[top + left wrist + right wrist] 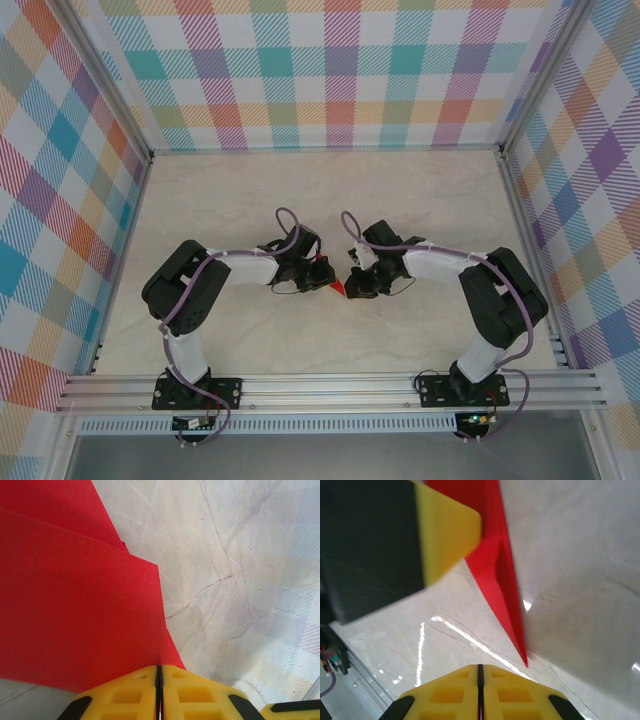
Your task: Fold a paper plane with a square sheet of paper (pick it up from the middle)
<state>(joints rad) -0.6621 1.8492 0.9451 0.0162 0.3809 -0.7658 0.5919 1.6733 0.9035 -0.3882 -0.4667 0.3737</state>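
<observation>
Where the two arms meet near the middle of the marbled table (300, 190), the red paper (337, 287) shows from above as a small sliver, most of it covered by the wrists. The left gripper (320, 272) sits at its 9 o'clock and the right gripper (354, 283) at its 3 o'clock. Both are so close that the overhead view cannot separate fingertip from paper.

From the left wrist, the yellow fingers (125, 695) press together with a thin dark seam between them. The paper's lower edge runs straight into that seam, so this gripper is clamped on the paper. From there the paper fans out toward 11 o'clock in at least two overlapping layers, cut off by the top and left edges of the frame.

From the right wrist, that gripper's yellow fingers (515, 695) are closed against each other, with the paper lying outside them. The paper appears as a narrow creased strip tapering to a sharp tip that points toward 5 o'clock. Whether the tip touches the table cannot be told. At 10 o'clock a blurred black-and-yellow finger of the left gripper covers the paper's upper part.
</observation>
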